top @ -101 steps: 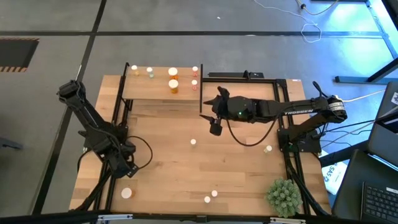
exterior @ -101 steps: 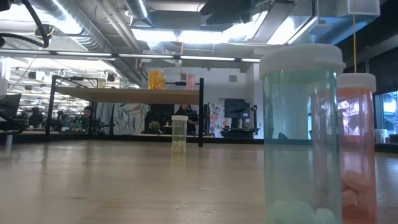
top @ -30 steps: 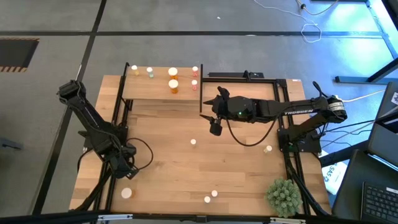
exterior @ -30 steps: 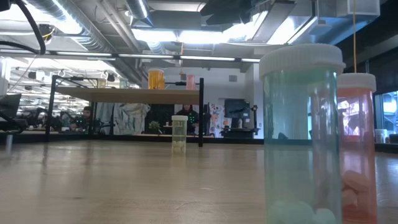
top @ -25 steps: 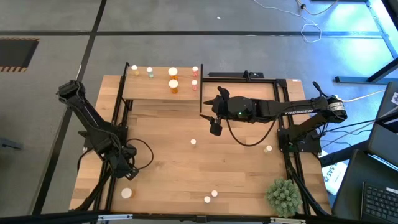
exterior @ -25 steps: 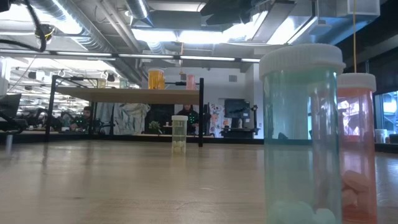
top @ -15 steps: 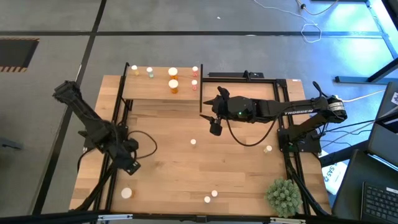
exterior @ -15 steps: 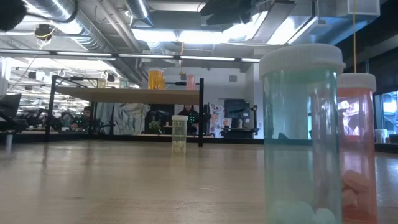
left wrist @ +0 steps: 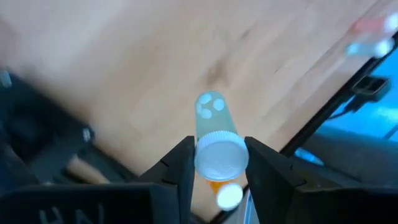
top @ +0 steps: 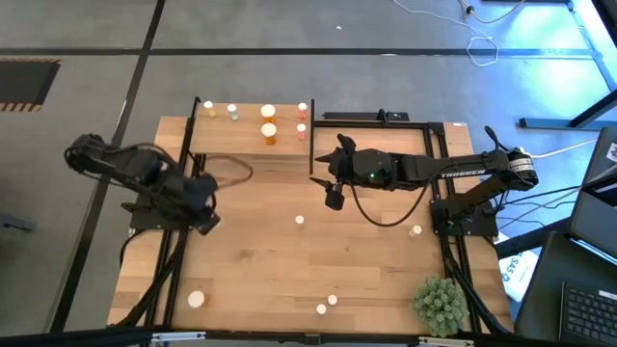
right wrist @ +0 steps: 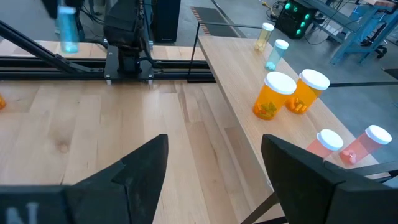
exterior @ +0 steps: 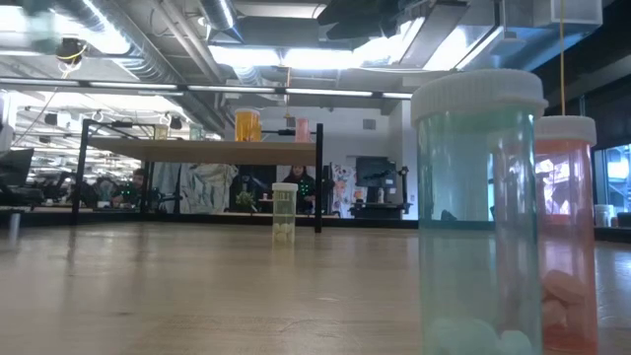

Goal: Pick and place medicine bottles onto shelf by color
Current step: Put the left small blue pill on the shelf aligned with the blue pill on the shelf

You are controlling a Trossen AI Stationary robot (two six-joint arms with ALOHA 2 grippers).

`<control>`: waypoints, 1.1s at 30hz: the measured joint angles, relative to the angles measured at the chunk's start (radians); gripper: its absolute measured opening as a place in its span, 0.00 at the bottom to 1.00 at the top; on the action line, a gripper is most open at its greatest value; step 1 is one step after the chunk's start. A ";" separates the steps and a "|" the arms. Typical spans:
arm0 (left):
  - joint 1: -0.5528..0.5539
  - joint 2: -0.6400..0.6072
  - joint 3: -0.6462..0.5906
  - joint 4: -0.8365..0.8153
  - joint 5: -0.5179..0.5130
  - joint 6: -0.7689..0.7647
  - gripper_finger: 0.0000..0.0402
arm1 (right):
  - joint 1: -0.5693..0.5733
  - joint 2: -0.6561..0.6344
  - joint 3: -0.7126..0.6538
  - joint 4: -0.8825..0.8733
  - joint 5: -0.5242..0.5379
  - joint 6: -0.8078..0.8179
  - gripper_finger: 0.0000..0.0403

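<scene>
Now the left gripper (left wrist: 214, 163) hangs above the table (top: 260, 260), pinching a pale blue-green medicine bottle (left wrist: 214, 134) by its white cap, the body pointing away past the fingertips. Beyond it and to its right stands the shelf (top: 249, 141), six bottles on top. The right gripper (top: 334, 199), spread wide and empty, waits just beside the shelf's right end.

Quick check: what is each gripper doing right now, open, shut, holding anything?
Left gripper: closed on a pale blue-green bottle, lifted above the table.
Right gripper: open, empty, beside the shelf.
</scene>
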 joint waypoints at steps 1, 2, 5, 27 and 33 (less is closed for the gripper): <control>0.034 0.001 0.021 -0.005 -0.007 0.048 0.29 | 0.000 0.000 0.000 0.000 0.000 0.000 0.65; 0.072 0.004 0.042 -0.014 -0.012 0.093 0.29 | 0.000 0.000 0.000 0.000 0.000 -0.001 0.65; 0.197 0.033 0.112 -0.036 -0.022 0.239 0.29 | -0.002 0.000 0.000 0.004 0.000 -0.001 0.65; 0.893 0.543 0.586 -0.249 -0.005 1.158 0.28 | -0.031 0.000 0.000 0.009 0.007 0.003 0.65; 1.013 0.597 0.585 -0.251 -0.040 1.236 0.28 | -0.031 0.000 0.000 0.009 0.007 0.003 0.65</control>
